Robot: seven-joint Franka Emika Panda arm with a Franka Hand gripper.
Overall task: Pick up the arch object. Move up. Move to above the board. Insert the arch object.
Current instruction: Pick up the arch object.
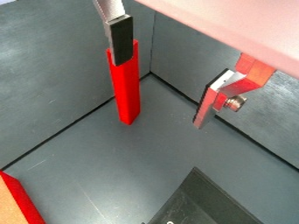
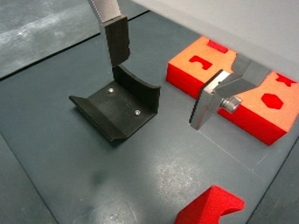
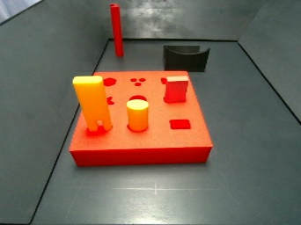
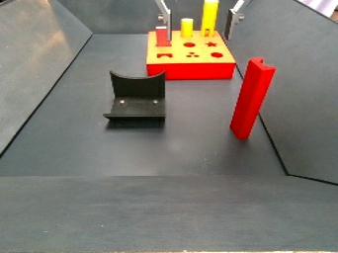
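The arch object (image 1: 125, 87) is a tall slim red bar. It stands upright on the grey floor near a wall corner and shows in both side views (image 3: 115, 31) (image 4: 251, 97). The board (image 3: 141, 119) is a thick red slab with shaped holes, also seen in a side view (image 4: 192, 61) and a wrist view (image 2: 233, 87). My gripper (image 1: 170, 74) is open and empty, with its fingers (image 1: 118, 37) high above the floor. In a side view my gripper (image 4: 199, 10) shows only as finger tips at the far end, apart from the bar.
A dark fixture (image 2: 117, 109) with a curved cutout stands on the floor apart from bar and board (image 4: 136, 96). The board bears a tall yellow-orange block (image 3: 88, 104), a yellow cylinder (image 3: 137, 114) and a red block (image 3: 175, 88). Grey walls enclose the floor.
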